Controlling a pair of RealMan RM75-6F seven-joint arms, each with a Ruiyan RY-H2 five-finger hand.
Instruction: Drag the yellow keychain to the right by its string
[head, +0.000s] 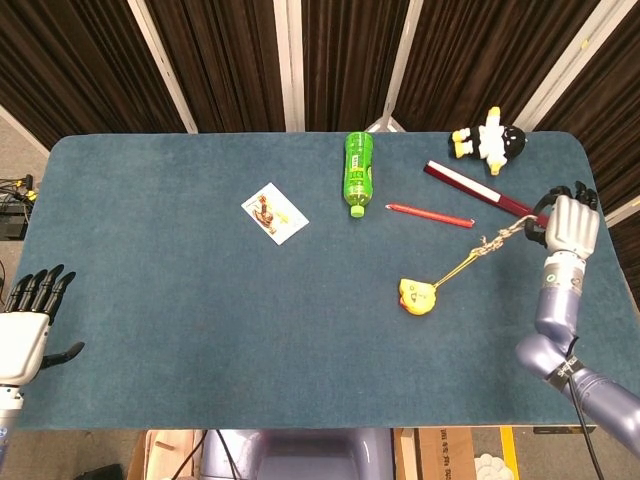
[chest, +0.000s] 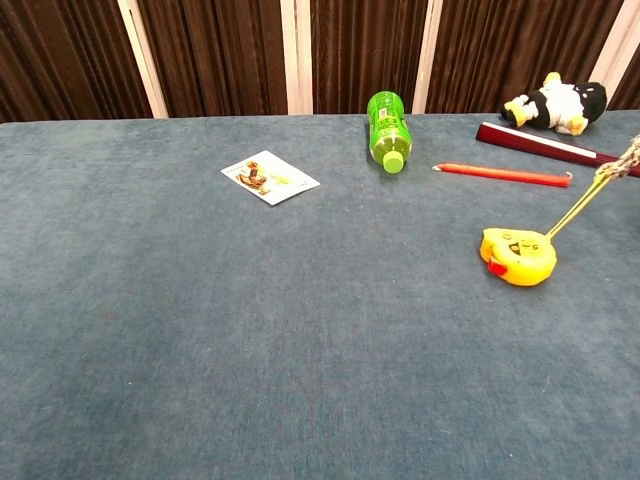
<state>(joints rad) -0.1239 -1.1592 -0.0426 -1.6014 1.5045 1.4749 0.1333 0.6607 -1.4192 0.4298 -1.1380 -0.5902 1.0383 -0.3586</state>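
While string: ran taut (head: 470, 262)
Keychain: yellow, rounded, red mark (chest: 517, 256)
Right hand: pinched the string (head: 567, 224)
Left hand: spread, idle (head: 24, 329)

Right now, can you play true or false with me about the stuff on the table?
1. The right hand holds the string of the yellow keychain. True.
2. The green bottle is standing upright. False: it lies on its side.
3. The left hand is holding the red pencil. False: it holds nothing, and the pencil lies near the bottle.
4. A penguin toy lies near the table's far right corner. True.
5. The small card lies on top of the keychain. False: they are well apart.
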